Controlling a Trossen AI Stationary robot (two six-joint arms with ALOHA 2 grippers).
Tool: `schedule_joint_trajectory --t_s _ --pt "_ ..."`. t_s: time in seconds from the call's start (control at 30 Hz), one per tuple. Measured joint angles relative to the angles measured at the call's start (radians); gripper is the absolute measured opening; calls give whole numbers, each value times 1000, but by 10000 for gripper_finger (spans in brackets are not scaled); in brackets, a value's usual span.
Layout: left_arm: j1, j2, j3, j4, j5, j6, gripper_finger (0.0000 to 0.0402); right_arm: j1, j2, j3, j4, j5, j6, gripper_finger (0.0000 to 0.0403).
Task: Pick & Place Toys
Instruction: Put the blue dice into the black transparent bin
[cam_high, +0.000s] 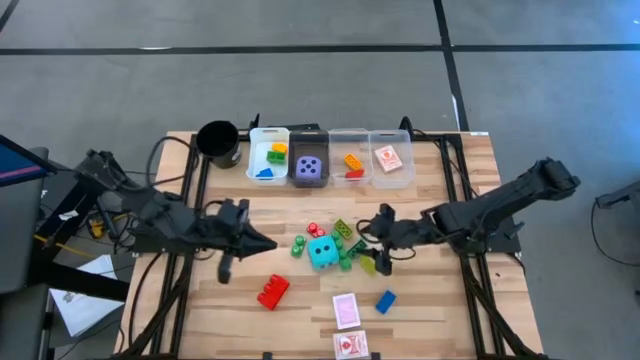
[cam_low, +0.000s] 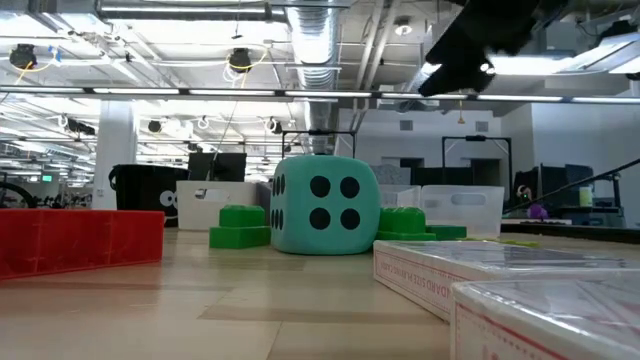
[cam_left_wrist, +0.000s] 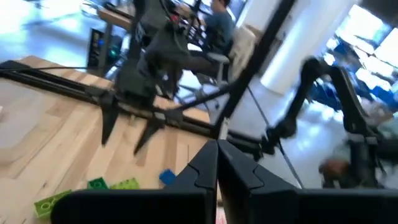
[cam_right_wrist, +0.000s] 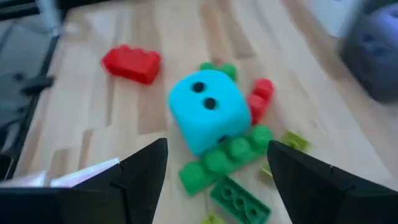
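The right gripper, right of centre in the high view, has its 2 dark fingers spread apart with nothing between them, aimed at the cyan die, which sits at the middle of the table inside a ring of small bricks. A long green brick lies against the die's near side, a red brick touches its far side, and a flat green plate rests just in front of the fingers. To grip the die cleanly, the fingers would likely need to straddle its 2 free faces and come down over the green brick rather than push through it, or the cluster could scatter. The purple die already sits in 1 of the 4 bins along the upper centre of the high view. The left gripper is moving at centre left, fingers pressed together and empty.
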Motion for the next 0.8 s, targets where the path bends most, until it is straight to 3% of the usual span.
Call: schedule_joint_trajectory --t_s 0.13,0.23,0.43,0.67,0.8 --pt "37 81 0 127 -48 -67 0 -74 8 -97 253 -212 -153 270" --pt "66 145 0 218 -54 -123 0 -112 25 -146 366 -292 -227 270" --pt "95 270 0 324 -116 -215 0 -126 25 -175 369 -295 -359 270" --pt "103 385 0 367 -118 -354 0 -164 25 -193 322 -290 -221 270" --pt "96 421 0 393 -118 -407 0 -180 23 -193 278 -290 -225 270"
